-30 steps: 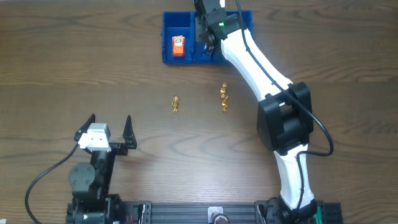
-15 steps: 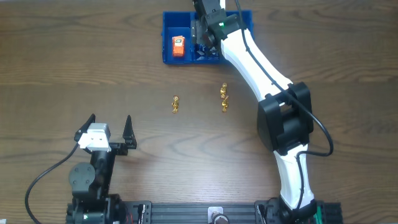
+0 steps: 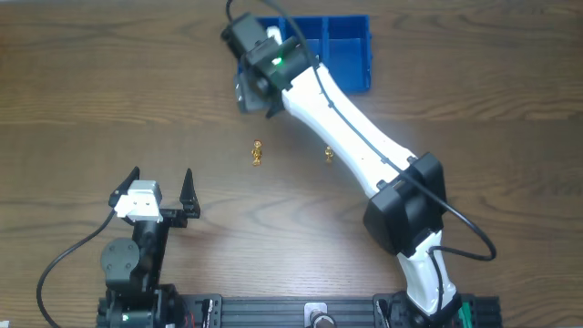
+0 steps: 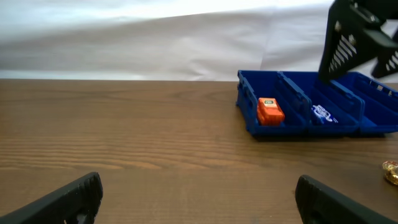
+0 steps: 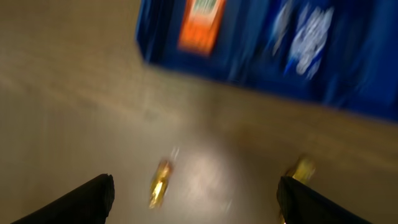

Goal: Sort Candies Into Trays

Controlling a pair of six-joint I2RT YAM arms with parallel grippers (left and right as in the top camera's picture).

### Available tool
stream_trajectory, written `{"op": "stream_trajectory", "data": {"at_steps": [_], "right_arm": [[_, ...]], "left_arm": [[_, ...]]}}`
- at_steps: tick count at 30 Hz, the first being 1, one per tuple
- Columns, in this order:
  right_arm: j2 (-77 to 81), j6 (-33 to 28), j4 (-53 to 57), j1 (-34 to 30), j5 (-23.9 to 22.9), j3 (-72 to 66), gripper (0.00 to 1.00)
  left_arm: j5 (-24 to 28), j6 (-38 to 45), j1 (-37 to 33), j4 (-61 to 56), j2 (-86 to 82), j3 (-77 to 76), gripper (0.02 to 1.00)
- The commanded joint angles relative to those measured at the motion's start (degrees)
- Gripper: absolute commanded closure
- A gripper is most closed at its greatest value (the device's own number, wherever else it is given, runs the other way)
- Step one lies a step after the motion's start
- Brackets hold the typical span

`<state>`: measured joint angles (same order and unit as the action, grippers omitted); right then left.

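Top view: right tool (image 5: 196, 202) hangs wide (empty) over the gold candy (image 3: 257, 152) left of centre, apparently lining up a pick.

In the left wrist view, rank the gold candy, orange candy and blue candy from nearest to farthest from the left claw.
1. Gold candy, outside the tray.
2. Orange candy, end compartment.
3. Blue candy, middle compartment.

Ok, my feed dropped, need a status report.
Left gripper open, empty, near its base. Right gripper open, empty, above three loose gold candies. Orange candy in tray. Nothing blocking.
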<state>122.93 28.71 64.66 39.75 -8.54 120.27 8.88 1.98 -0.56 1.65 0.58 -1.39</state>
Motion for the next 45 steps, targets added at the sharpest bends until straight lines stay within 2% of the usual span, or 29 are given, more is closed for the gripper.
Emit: {"op": "stream_trajectory", "data": {"at_steps": [1, 10, 28, 35, 45], "right_arm": [[2.89, 7.56, 2.97, 2.25, 3.39, -0.22, 0.141], [10.71, 10.45, 3.54, 4.57, 6.86, -0.22, 0.148], [17.73, 13.77, 4.28, 4.87, 10.19, -0.26, 0.187], [18.03, 14.8, 4.48, 4.87, 10.14, -0.26, 0.246], [18.23, 16.55, 4.02, 4.87, 9.22, -0.26, 0.391]], "left_arm": [[1.03, 0.85, 0.22, 1.95, -0.33, 1.11, 0.023], [1.03, 0.85, 0.2, 1.95, -0.33, 1.11, 0.02], [1.03, 0.85, 0.2, 1.95, -0.33, 1.11, 0.02], [1.03, 0.85, 0.22, 1.95, -0.33, 1.11, 0.02], [1.03, 0.85, 0.2, 1.95, -0.33, 1.11, 0.02]]}}
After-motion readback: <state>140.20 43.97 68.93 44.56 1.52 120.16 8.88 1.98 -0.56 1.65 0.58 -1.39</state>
